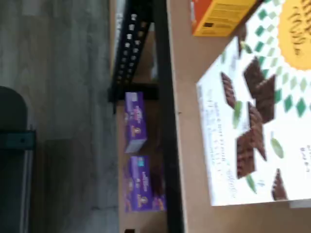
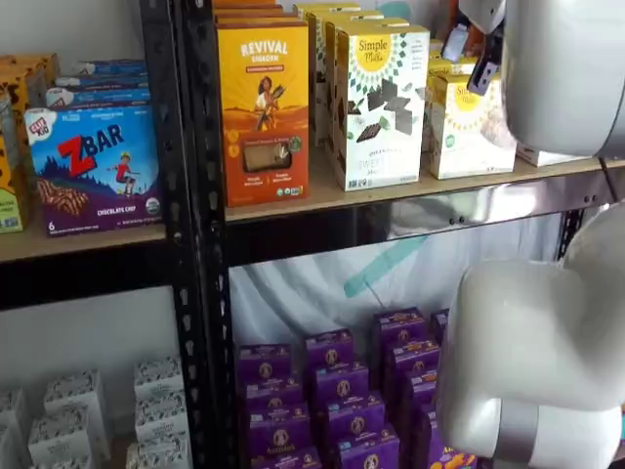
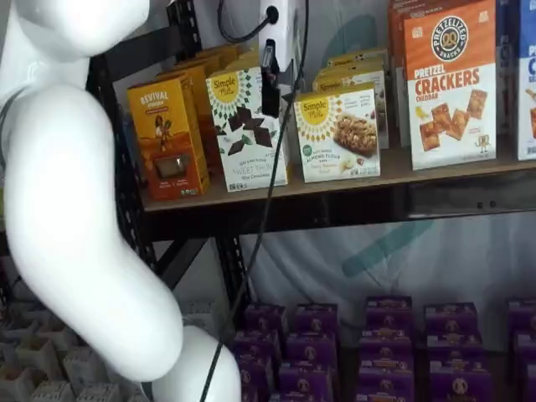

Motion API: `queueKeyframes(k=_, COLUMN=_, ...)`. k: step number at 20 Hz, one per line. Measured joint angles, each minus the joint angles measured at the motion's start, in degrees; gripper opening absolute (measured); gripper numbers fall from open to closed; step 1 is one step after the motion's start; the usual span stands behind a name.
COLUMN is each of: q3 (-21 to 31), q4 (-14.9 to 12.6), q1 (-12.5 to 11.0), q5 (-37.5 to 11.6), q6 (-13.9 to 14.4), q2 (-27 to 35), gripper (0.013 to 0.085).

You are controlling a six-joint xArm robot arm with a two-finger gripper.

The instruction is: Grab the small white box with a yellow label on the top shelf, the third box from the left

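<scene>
The small white box (image 3: pixel 339 134) is a short cream carton with a yellow sunburst circle. It stands on the top shelf (image 3: pixel 419 174) and also shows in a shelf view (image 2: pixel 467 127), partly behind the white arm. My gripper (image 3: pixel 270 88) hangs in front of the shelf, just left of this box and level with its top, over the right edge of the taller white box with chocolate squares (image 3: pixel 245 130). Its black fingers are open, with a gap between them. Nothing is in them. The wrist view shows the taller box (image 1: pixel 257 111), not the small one.
An orange Revival box (image 3: pixel 166 138) stands left of the taller box. An orange-and-white crackers box (image 3: pixel 450 84) stands right of the small box. Purple boxes (image 3: pixel 377 335) fill the lower shelf. The black front rail (image 1: pixel 167 121) edges the board. The white arm (image 3: pixel 75 209) fills the left.
</scene>
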Motion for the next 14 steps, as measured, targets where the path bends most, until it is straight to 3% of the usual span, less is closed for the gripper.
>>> queueKeyframes(k=6, q3=-2.1, q4=0.0, q1=0.1, q5=-2.0, q6=-0.4, q2=3.3, gripper=0.0850)
queueKeyframes(k=14, q3=-4.3, q4=-2.0, q1=1.7, q5=-5.3, q6=-0.4, q2=7.7, gripper=0.0850)
